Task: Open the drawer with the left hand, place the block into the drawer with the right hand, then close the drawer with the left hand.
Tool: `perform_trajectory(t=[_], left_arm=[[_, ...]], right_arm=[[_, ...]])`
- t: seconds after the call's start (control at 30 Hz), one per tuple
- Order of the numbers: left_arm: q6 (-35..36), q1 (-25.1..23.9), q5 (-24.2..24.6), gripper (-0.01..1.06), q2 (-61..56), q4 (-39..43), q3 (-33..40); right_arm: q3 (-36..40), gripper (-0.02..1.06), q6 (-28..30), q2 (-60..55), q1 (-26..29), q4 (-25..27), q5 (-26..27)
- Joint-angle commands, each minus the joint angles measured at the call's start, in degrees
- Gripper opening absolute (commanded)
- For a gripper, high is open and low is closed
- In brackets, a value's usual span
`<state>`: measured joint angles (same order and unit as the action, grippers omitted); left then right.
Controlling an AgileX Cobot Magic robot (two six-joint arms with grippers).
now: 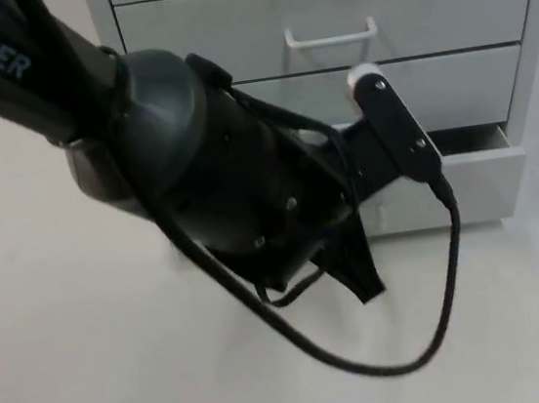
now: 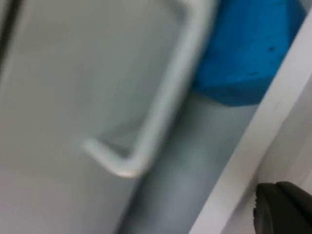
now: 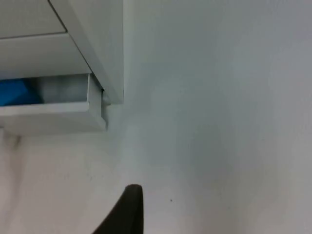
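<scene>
The block point(image 2: 243, 48) already lies in the open drawer point(image 1: 483, 180); closing remains. Left gripper point(image 1: 374, 213) at its front, right gripper point(image 3: 124, 214) waits at 3 o'clock; jaws' state unclear.

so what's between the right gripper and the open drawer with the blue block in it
Bare white table top, as the right wrist view shows. The right gripper hangs apart from the open white bottom drawer, where the blue block lies.
</scene>
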<state>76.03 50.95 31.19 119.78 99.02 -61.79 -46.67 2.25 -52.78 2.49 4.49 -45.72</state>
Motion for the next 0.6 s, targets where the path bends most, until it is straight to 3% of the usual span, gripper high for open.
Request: perform_trajectory(t=[0.0, 0.33, 0.47, 0.57], left_arm=[[1.3, -2.1, 2.5, 0.0, 0.8, 0.9, -1.5], [6.7, -7.8, 2.5, 0.0, 2.8, 0.9, -4.3], [6.8, -7.7, 2.6, 0.0, 3.0, 0.9, -4.2], [3.6, -5.8, 2.5, 0.0, 3.0, -5.2, -4.1]], right_arm=[[0.2, 1.05, 0.2, -0.1, 0.1, 0.3, 0.5], [0.2, 1.05, 0.2, -0.1, 0.1, 0.8, 0.5], [0.2, 1.05, 0.2, -0.1, 0.1, 1.4, 0.5], [0.2, 1.05, 0.2, -0.1, 0.1, 1.4, 0.5]])
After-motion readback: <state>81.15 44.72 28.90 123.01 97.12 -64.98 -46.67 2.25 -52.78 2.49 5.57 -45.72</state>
